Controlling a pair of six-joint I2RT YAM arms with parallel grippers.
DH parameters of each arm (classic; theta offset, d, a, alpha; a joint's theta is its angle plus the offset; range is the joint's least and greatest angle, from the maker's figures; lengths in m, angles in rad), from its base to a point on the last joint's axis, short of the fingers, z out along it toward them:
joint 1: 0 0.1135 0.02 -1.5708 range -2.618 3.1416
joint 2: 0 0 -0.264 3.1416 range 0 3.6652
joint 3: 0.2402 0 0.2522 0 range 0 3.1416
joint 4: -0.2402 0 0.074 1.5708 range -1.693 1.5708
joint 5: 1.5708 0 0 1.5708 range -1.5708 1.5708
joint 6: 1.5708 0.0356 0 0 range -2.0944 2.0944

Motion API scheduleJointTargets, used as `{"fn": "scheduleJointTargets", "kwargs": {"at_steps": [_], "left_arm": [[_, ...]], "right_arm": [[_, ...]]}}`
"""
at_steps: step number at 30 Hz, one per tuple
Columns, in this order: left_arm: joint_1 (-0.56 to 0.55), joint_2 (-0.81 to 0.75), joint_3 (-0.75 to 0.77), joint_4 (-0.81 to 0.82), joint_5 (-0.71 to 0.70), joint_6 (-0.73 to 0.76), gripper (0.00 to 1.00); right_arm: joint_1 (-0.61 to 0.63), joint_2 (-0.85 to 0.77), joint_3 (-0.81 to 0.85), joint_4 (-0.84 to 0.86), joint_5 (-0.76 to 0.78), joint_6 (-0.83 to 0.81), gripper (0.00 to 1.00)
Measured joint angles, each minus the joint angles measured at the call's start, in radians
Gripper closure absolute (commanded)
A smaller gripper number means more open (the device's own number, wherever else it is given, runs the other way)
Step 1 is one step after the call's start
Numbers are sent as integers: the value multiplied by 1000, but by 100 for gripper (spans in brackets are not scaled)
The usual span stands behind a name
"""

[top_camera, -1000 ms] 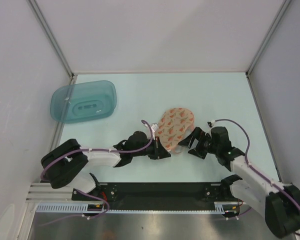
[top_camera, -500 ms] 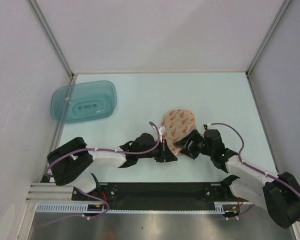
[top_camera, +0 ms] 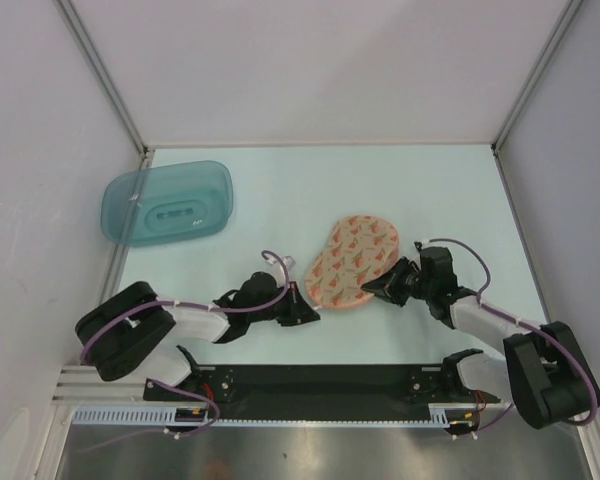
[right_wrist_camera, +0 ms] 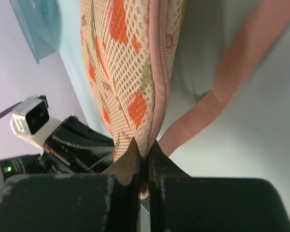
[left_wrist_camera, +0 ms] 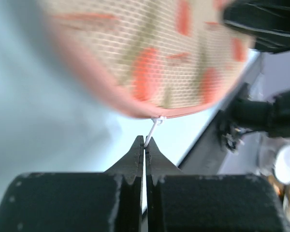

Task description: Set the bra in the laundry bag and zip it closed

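Nearest the arm bases, the left gripper (left_wrist_camera: 144, 142) lies low over the counter (top_camera: 280, 190), just off the near left end of the laundry bag (top_camera: 350, 262). Its fingers are pressed together, and a thin white zip pull (left_wrist_camera: 153, 129) is pinched at their tips. The pull runs up from the tips to the bag's pink rim and looks taut.

To the right, on a level with it, the right gripper (right_wrist_camera: 144, 145) points in at the bag's near right edge. Its fingers are clamped on the rim, with the pink seam nipped between the tips. The bag's flat pink lower rim runs from that same spot away from the gripper. The two grippers face each other across the bag's near end, close but not touching.

The bag lies flat on the counter, a little right of centre. Its long axis runs diagonally from near left to far right. Its peach mesh with orange motifs faces up. Along the edge seen from the right wrist, the two halves of the zip rim gape apart. What the bag holds cannot be seen.

Farther back and well to the left stands a teal translucent tub (top_camera: 167, 203), apart from the bag and from both arms.
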Motion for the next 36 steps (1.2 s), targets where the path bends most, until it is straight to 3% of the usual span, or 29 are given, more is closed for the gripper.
{"fn": "scheduleJointTargets", "kwargs": {"at_steps": [7,13,16,21,26,31,35,36], "left_arm": [[40,-71,-31,-59,1,35,100],[-40,-17,56,-68,5,23,100],[-76,37,114,-47,19,9,100],[-91,72,153,-21,32,-6,100],[-92,101,154,-6,39,-14,100],[-105,137,167,11,48,-30,100],[-127,141,180,18,48,-39,100],[-133,141,182,23,48,-40,100]], "right_arm": [[-21,196,198,-82,-116,-179,97],[15,400,418,-160,-116,-269,35],[19,391,413,-178,-76,-286,17],[2,190,276,-279,19,-294,0],[-3,-83,153,-344,95,-272,1],[44,-141,39,-245,82,-159,7],[99,-65,14,-123,77,-68,22],[114,-37,14,-76,77,-44,36]]}}
